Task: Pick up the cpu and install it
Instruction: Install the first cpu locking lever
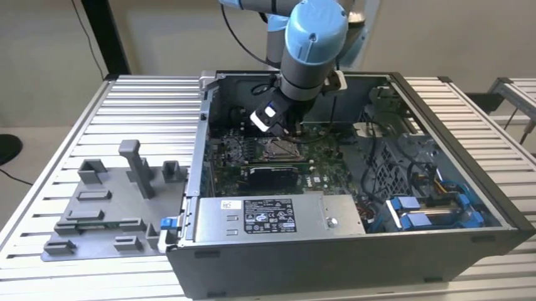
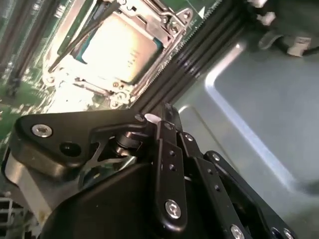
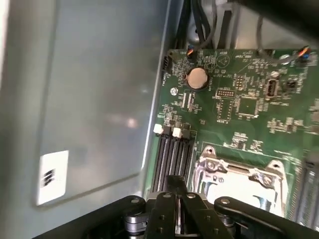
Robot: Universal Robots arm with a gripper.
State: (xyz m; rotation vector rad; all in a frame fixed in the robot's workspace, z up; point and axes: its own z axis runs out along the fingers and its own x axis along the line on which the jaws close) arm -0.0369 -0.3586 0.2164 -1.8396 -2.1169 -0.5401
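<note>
Jaws shut and empty above the flat, square, pale-silver cpu (image 2: 117, 47) seated in its shiny metal socket frame (image 2: 164, 22).

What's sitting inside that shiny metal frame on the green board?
A flat, pale silver chip lies inside the metal frame on the green board. What is under the chip is covered. In the first wrist view the gripper hides the frame's near edge.

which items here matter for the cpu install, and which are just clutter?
Job:
- cpu, lying in the socket frame on the motherboard
- gripper, just beside the socket inside the computer case

Lying about:
- grey fixture blocks on the table, to the exterior view's left of the case
- power supply
- blue drive brackets
- coin battery
</note>
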